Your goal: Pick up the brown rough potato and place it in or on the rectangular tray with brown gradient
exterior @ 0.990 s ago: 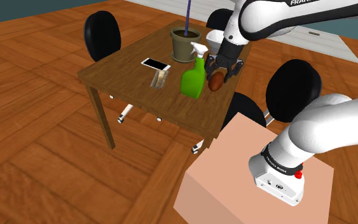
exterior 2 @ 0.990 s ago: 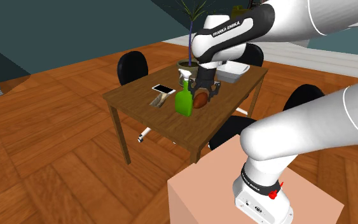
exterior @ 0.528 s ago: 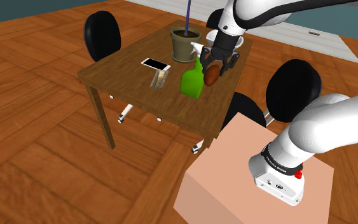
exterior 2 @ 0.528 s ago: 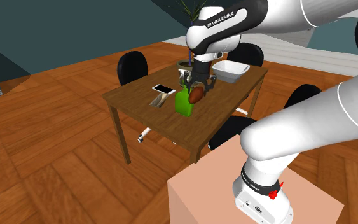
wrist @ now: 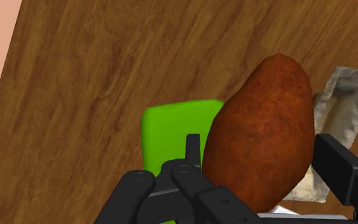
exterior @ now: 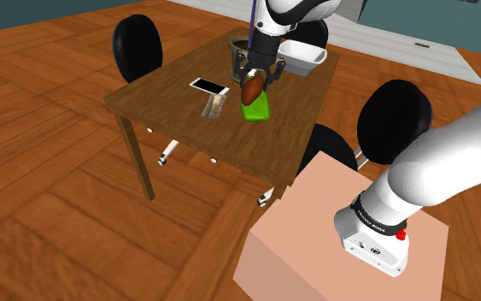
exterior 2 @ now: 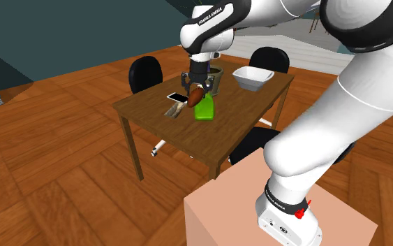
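Plank floor (exterior: 50, 171) of reddish-brown wood beneath everything. White Franka arm (exterior: 439, 162) next in bulk, rising from a pale pink box stand (exterior: 315, 231) at five o'clock in the shoulder view and reaching toward eleven o'clock. Brown wooden surface (exterior: 166, 94) on slim legs at eleven o'clock from the stand. Round-backed black chairs (exterior: 137, 44) around it: one at ten o'clock of the surface, another at three o'clock, close to the stand. White rectangular tray (exterior: 305, 56) with sloping walls on the far end of the surface, at two o'clock from the claw (exterior: 253, 79) and well apart from it. Dull olive round plant pot (exterior 2: 216, 75) just behind the claw in the second exterior view, with a thin purple stem above it in the shoulder view. Bright green plastic spray bottle (exterior: 257, 108) lying tipped over near the middle of the surface, directly under the claw. Slim white-edged phone (exterior: 208, 85) lying flat at ten o'clock of the bottle. Small greyish-brown rectangular tray just beside the phone, toward six o'clock. All-black two-finger claw pointing down, clamped on a brown rough oval potato (exterior: 252, 88), one finger (wrist: 339, 162) against each side in the wrist view. Potato held clear of the surface, hanging over the top of the green bottle, the small tray beside it from the wrist camera.
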Action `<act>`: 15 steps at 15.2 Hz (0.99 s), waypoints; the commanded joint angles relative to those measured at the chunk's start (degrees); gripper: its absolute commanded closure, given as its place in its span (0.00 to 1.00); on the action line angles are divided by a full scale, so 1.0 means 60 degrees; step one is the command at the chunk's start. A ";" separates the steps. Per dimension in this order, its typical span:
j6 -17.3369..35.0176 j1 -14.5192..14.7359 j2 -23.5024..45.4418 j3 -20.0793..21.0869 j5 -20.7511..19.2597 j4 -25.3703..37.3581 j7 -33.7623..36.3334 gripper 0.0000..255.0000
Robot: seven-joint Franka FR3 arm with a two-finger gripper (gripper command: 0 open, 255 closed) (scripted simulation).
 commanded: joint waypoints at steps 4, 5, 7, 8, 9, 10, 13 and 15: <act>-0.0037 0.0034 0.1895 0.0331 -0.0431 0.1945 0.0635 1.00; -0.0096 0.0061 0.2265 0.0382 -0.0538 0.2371 0.0771 1.00; -0.0251 0.0135 0.3011 0.0468 -0.0762 0.3263 0.1037 1.00; -0.0442 0.0221 0.3714 0.0536 -0.0981 0.4143 0.1276 1.00; -0.0321 0.0235 0.3749 0.0524 -0.0988 0.4056 0.1277 1.00; -0.0200 0.0240 0.3786 0.0520 -0.0997 0.3972 0.1280 1.00; 0.0160 0.0248 0.3909 0.0516 -0.1029 0.3731 0.1290 1.00; 0.0399 0.0254 0.4001 0.0513 -0.1053 0.3581 0.1299 1.00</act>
